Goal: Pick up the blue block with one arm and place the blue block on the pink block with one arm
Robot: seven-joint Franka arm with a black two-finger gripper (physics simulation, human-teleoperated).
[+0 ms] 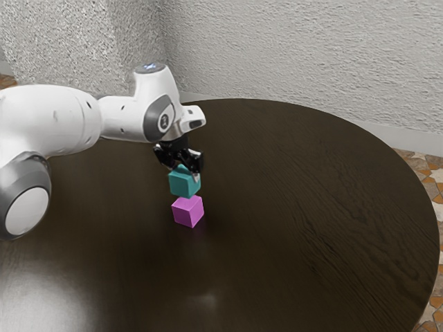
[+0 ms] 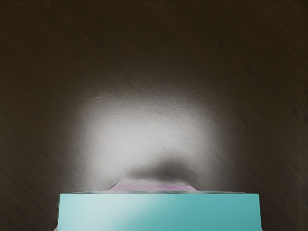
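White robot arm comes in from exterior view's left, forearm approx. level, wrist bent so the black end effector points straight down over the round dark wood-grain desk. Fingers set narrow, clamped on upper sides of the small teal-blue cube block. That block is directly above the pink cube block, which rests on the desk. Can't tell if they're touching or just apart. Wrist view: teal-blue cube block under the hand, w/ a sliver of pink cube block just beyond its edge.

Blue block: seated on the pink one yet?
Cannot tell: fingers grip the blue block directly over the pink block; any gap is hidden.
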